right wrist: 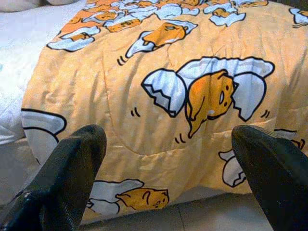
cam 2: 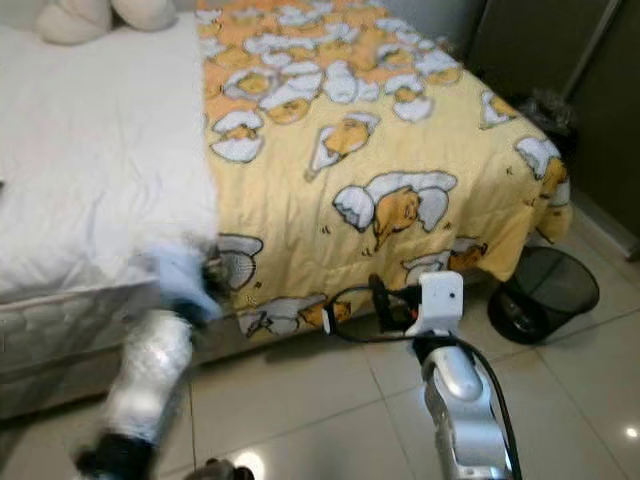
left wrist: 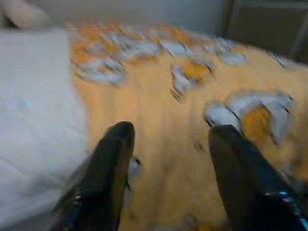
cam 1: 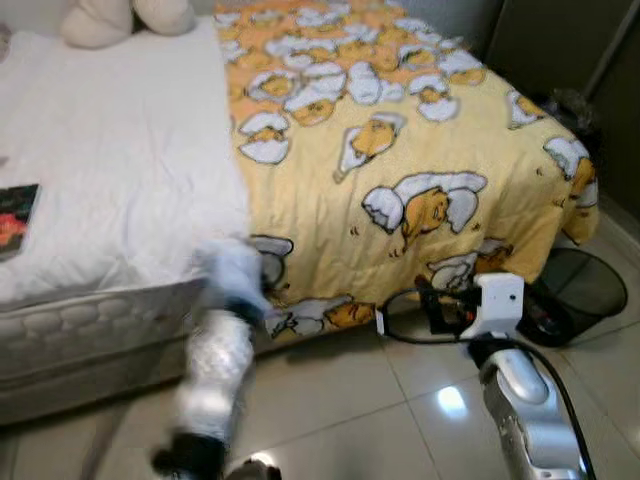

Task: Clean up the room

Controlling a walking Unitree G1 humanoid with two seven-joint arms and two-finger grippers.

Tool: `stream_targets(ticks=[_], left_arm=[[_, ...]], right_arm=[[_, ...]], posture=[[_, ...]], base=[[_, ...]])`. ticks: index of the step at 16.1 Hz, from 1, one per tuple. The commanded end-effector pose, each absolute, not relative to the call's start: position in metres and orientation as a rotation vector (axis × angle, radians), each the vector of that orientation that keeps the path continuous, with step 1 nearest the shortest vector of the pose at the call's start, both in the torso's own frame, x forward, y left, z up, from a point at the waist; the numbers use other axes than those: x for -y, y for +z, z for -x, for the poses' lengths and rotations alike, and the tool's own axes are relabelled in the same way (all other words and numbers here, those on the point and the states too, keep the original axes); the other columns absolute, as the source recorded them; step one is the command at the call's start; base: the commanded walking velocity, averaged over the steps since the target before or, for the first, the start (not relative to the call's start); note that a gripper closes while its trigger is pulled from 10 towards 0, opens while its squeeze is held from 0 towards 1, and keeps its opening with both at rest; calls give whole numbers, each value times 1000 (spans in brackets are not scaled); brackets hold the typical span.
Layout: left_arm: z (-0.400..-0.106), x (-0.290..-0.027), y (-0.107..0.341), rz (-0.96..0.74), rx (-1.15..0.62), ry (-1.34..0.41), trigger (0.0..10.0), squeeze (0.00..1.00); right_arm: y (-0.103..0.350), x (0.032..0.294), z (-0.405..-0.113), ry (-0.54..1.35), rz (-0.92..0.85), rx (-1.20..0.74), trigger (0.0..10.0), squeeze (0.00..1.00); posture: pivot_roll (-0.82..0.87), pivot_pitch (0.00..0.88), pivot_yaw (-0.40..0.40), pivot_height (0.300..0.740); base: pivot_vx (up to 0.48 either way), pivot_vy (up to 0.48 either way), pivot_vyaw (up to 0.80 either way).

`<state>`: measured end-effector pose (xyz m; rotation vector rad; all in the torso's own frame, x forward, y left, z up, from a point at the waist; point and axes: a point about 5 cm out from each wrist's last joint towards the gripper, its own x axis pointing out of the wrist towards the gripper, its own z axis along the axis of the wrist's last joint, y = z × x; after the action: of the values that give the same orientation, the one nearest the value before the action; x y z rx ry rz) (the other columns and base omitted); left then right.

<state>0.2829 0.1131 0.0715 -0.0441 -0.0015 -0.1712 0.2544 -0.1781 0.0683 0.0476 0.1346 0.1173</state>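
I see the bed point(cam 1: 90, 330) across most of my head view, its white sheet point(cam 1: 120, 170) bare on my left side and the yellow quilt point(cam 1: 400, 150) with egg-and-chick cartoon prints spread over the rest, draping down the bed's side to the tiled floor point(cam 1: 340, 410). A cream plush toy point(cam 1: 125, 18) lies at the head of the bed, and a dark book point(cam 1: 18, 220) rests on the sheet near the bed's near edge. A black mesh bin point(cam 1: 585, 290) stands upright on the floor by the bed's foot corner. My right end effector point(right wrist: 168, 159) hangs in front of the quilt's hanging edge, fingers wide apart and empty. My left end effector point(left wrist: 171, 159), blurred, faces the quilt too, fingers apart.
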Motion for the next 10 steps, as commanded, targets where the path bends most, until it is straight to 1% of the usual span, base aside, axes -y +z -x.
stream_targets(ticks=[1,2,3,6,7,8,9,10], left_arm=[[-287,-132,79,42,15,-112,10000,1000],[-286,-141,73,14,-12,-79,10000,1000],[-285,-151,70,-19,-32,-16,10000,0],[-278,-166,67,-82,-88,76,10000,0],[-276,-173,62,-110,-130,130,10000,592],[-271,-177,65,-119,-98,144,10000,1000],[-269,-175,64,-147,-100,139,10000,1000],[-269,-173,64,-166,-100,134,10000,1000]], right_arm=[[68,181,-255,84,-39,-127,10000,0],[63,180,-257,69,-21,-146,10000,0],[64,182,-260,67,-3,-141,10000,0],[66,188,-261,47,4,-127,10000,0],[64,191,-258,39,14,-135,10000,0],[60,197,-255,12,143,-164,10000,0],[55,196,-256,24,191,-189,10000,0],[54,194,-257,20,168,-193,10000,0]], posture=[[-177,0,53,740],[-178,0,54,740],[-180,0,55,740],[-182,0,48,740],[-183,0,46,740],[-174,0,39,740],[-173,0,41,740],[-171,0,43,740]], base=[[0,-480,725],[0,-480,656],[0,0,619],[0,0,573],[0,0,575],[0,0,681],[0,0,800],[0,0,800]])
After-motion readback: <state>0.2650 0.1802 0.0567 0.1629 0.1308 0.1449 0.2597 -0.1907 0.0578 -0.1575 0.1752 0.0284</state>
